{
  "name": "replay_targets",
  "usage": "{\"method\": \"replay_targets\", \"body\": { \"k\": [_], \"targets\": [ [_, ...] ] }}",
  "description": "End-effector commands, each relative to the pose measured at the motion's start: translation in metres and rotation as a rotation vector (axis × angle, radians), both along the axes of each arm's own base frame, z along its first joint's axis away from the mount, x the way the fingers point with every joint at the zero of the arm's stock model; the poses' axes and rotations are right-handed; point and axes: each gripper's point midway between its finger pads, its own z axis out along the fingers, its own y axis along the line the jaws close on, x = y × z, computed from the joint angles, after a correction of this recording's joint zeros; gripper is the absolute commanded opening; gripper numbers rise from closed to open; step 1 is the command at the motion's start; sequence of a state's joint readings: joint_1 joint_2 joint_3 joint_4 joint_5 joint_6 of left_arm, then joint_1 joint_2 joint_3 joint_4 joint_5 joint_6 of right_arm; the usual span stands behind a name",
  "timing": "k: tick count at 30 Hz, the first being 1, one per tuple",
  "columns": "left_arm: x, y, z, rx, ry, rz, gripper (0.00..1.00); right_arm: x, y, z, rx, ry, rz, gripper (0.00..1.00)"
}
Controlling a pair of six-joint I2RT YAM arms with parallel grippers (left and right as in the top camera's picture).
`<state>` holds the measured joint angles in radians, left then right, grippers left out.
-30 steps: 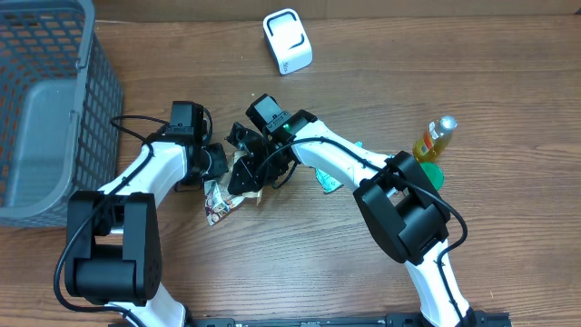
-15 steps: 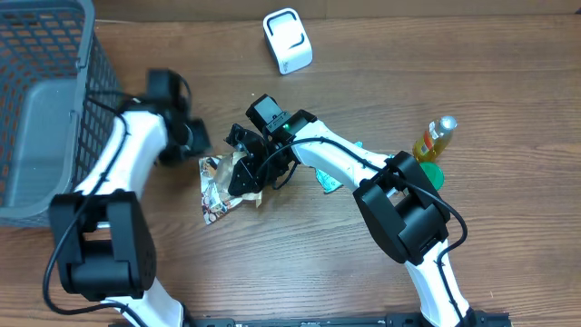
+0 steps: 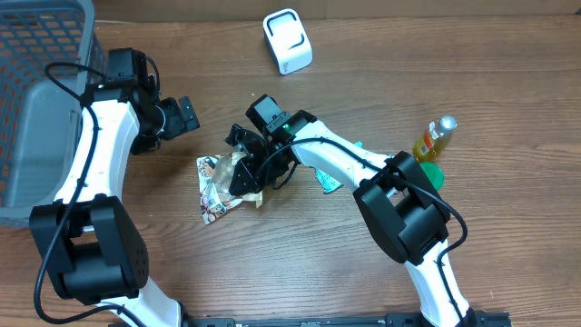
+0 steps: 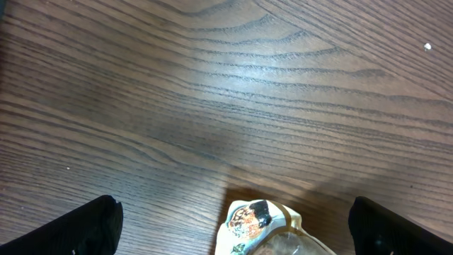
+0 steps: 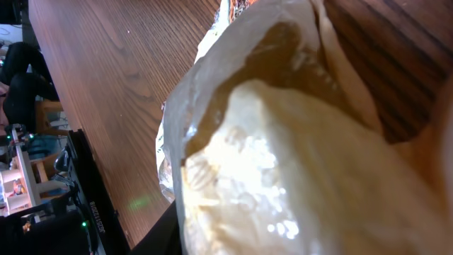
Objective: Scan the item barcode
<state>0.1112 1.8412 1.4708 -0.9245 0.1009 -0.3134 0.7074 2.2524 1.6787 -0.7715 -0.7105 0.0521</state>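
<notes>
The snack packet lay near the middle of the wooden table, its printed end flat on the wood and its other end raised under the right gripper. That claw was closed on the crumpled upper part of the packet; from the right wrist camera the pale, glossy film filled almost the whole view, pressed close against the fingers. The left gripper hung apart from the packet, up and to the left of it, between the packet and the grey mesh basket at the table's left edge. Its jaws stood wide apart and held nothing: in the left wrist view the two dark fingers sat at the bottom corners with bare wood between them and only the packet's printed tip showing at the lower edge. The white scanner stood at the far side of the table, well apart from the packet. A yellow bottle stood at the right, beside the right arm's elbow, with a green round thing just below it
</notes>
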Motion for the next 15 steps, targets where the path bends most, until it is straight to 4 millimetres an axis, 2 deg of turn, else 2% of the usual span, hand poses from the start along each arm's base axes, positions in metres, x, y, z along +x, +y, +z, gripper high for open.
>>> {"method": "replay_targets", "body": {
  "k": [1, 15],
  "targets": [
    [0.0022, 0.0002, 0.0098, 0.003, -0.025, 0.0, 0.99, -0.004, 0.003, 0.0084, 0.029, -0.002, 0.018, 0.04],
    [0.0022, 0.0002, 0.0098, 0.003, -0.025, 0.0, 1.0, -0.0042, 0.0029, 0.0083, 0.035, -0.017, 0.036, 0.04]
  ]
}}
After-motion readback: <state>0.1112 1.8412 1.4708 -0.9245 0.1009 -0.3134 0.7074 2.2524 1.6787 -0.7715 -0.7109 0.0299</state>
